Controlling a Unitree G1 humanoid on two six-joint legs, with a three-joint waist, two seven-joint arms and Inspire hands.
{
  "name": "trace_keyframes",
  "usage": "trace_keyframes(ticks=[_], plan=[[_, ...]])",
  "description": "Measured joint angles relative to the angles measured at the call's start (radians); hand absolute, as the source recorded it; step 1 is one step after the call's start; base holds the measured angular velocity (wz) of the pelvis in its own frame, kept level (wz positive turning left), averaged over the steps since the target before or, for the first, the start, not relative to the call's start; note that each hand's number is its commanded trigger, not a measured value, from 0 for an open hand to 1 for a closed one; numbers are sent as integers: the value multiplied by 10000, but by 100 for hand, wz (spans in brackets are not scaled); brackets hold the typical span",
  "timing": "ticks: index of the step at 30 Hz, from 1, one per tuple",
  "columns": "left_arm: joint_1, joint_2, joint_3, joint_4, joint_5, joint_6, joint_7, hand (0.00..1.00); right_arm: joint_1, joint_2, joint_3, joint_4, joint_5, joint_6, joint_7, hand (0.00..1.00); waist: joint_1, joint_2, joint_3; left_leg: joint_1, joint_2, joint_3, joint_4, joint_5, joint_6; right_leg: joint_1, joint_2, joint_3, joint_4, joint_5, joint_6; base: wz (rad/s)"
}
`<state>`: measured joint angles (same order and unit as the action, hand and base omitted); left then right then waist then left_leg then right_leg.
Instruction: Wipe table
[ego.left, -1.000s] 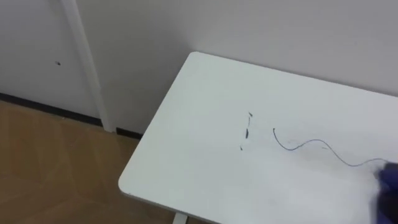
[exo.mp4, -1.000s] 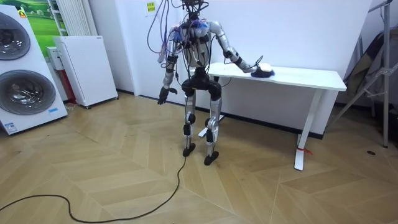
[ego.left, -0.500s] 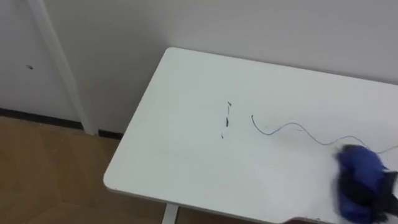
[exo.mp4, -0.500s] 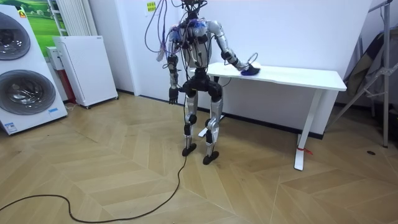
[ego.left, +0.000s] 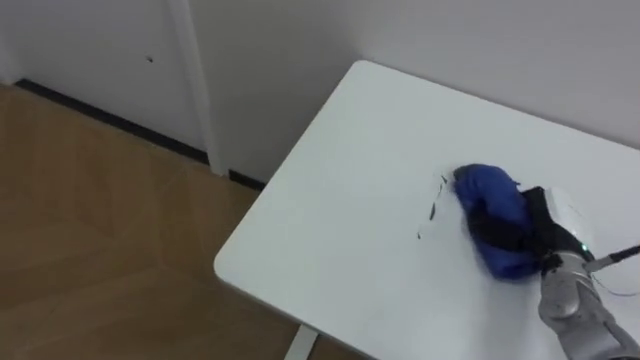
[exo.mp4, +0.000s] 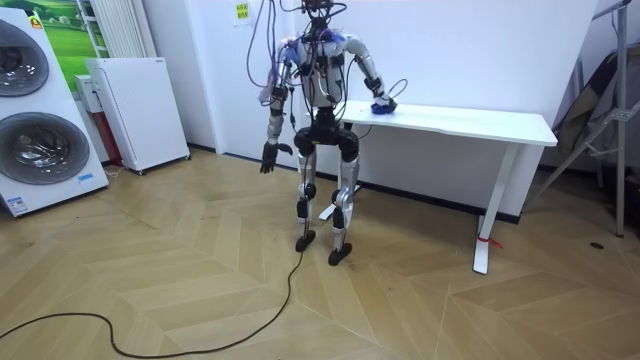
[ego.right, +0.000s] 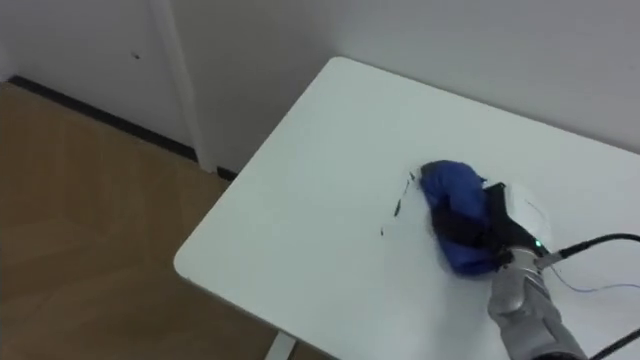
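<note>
The left hand (exo.mp4: 268, 156) is hanging by the hip, and I cannot tell its fingers' state. The right hand (ego.left: 537, 224) is clutching the blue cloth (ego.left: 487, 195) in curled fingers (ego.left: 500, 235), pressing it on the white surface (ego.left: 330, 220) mid-wipe. The next move is likely calling for a sweep over the pen marks (ego.left: 432, 208) just beside it.

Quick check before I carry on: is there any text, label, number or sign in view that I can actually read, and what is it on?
No text is readable.
Yellow sign on the wall behind the robot: too small to read.
Label on the washing machine: too small to read.
Pen marks on the table beside the blue cloth: scribbles, not writing.
</note>
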<state>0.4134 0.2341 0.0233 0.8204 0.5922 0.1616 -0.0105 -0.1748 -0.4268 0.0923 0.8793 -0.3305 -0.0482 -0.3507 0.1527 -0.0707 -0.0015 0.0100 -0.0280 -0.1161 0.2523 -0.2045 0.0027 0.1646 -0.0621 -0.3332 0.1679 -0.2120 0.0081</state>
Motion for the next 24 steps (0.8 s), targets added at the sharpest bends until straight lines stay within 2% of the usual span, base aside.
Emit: trace_keyframes(ticks=[2,4,7,10,12,15,16,17,18,19,21,22,24], plan=[[-88,6,50,44,1,-82,2,0,9,-147,-496,506,129,-13,-62,100,-96,17,-26,-20,-23,37,2,13,26,-8,-33,17,4,16,31,6],[-94,91,67,119,14,-67,19,0,293,-316,-954,882,215,-35,-156,100,-245,-2,-84,-7,-26,70,6,-5,58,-11,-36,20,3,41,74,-8],[-88,115,146,190,47,89,19,0,888,-362,-1492,887,180,-42,-288,100,-479,5,-123,123,-27,103,16,-16,74,120,-36,20,-5,64,112,-3],[-82,60,141,186,92,86,39,0,1383,-379,-1636,886,161,-41,-544,100,-584,66,-159,346,-5,201,-18,-53,99,369,-37,48,14,53,132,-9],[-158,-26,80,218,71,93,77,0,1395,-313,-1598,858,106,-5,-664,100,-615,108,-173,401,2,282,11,-54,99,414,-48,78,-16,31,167,-23],[-437,-218,-190,422,66,119,98,0,1200,-243,-1346,563,41,333,-860,100,-379,301,-150,465,69,523,142,-76,79,405,-27,285,0,35,161,-31],[-525,-269,-307,466,68,123,101,0,1049,-133,-1237,391,-72,625,-936,100,-280,399,-137,470,108,563,192,-93,73,380,4,333,8,59,117,-38],[-607,-274,-363,562,65,113,101,0,967,-64,-1201,360,-155,740,-971,100,-236,435,-137,471,135,609,203,-98,64,355,17,351,13,66,104,-34],[-755,-285,-468,683,65,195,81,0,824,77,-1119,149,-300,1018,-941,100,-121,473,-119,463,159,663,201,-89,51,228,54,527,28,45,61,-40],[-748,-284,-526,677,41,257,74,0,610,250,-906,2,-384,1182,-929,100,16,511,-109,460,206,769,177,-77,34,89,117,783,53,34,32,-49],[-768,-281,-661,727,-119,371,62,0,290,459,-268,-470,-422,1409,-751,100,200,620,-91,422,268,847,124,-57,12,-82,168,851,85,70,16,-46],[-777,-285,-666,701,-110,377,62,0,282,668,13,-1022,-669,1435,-542,100,207,603,-37,351,306,857,115,-34,-19,-139,207,853,62,98,-13,-22],[-729,-313,-676,635,-108,379,62,0,247,993,373,-1585,-1229,1331,-375,100,272,612,17,336,314,858,-4,58,-45,-234,221,870,75,147,-124,4]])
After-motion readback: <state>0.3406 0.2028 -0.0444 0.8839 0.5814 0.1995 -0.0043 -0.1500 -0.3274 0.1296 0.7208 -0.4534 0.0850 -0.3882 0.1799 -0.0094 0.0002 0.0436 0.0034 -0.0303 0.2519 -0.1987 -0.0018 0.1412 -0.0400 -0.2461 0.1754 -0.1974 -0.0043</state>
